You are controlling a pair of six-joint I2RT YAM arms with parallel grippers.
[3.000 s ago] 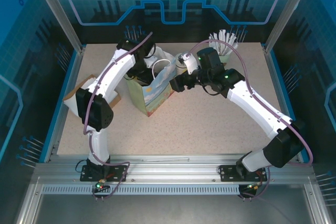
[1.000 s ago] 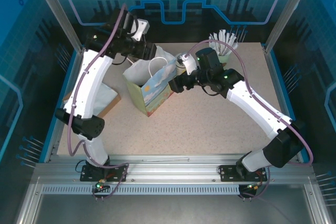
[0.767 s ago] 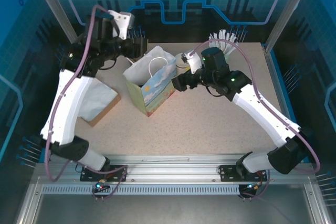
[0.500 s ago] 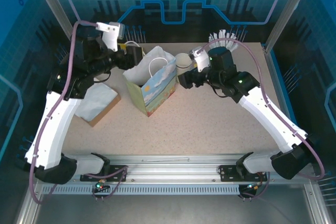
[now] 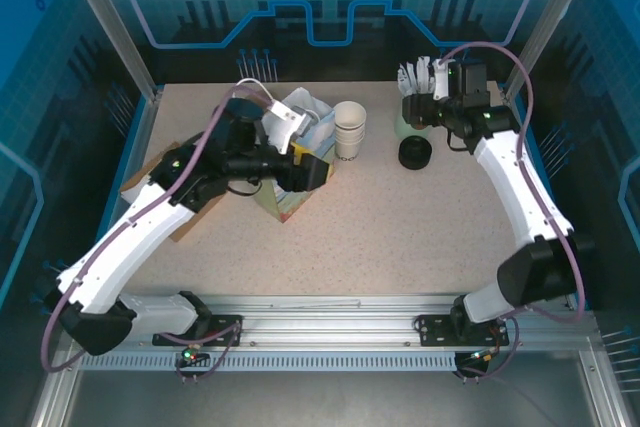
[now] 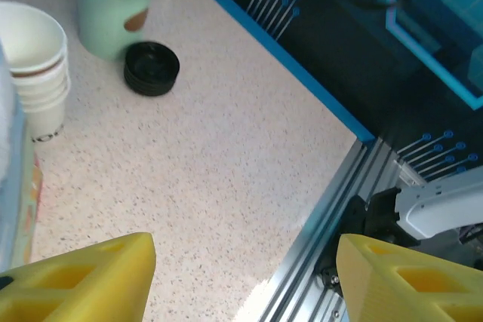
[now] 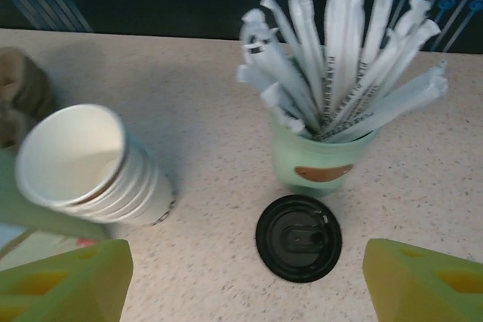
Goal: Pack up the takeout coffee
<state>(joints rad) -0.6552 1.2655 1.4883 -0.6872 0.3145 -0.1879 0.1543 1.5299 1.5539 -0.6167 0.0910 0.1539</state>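
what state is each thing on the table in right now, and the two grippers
left gripper: open, nothing between its fingers
right gripper: open, nothing held
white cups: nested in one stack, lidless, top cup empty
black lid: lying flat on the table, no cup under it
green cup: upright, full of wrapped straws
paper bag: standing upright, partly hidden by the left arm

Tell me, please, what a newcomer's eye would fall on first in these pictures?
The pale green cup crammed with paper-wrapped straws at the far right of the table draws the eye first, with a black lid lying just in front of it. To its left stands a stack of white paper cups, and beyond that a colourful gift bag, partly covered by the left arm.
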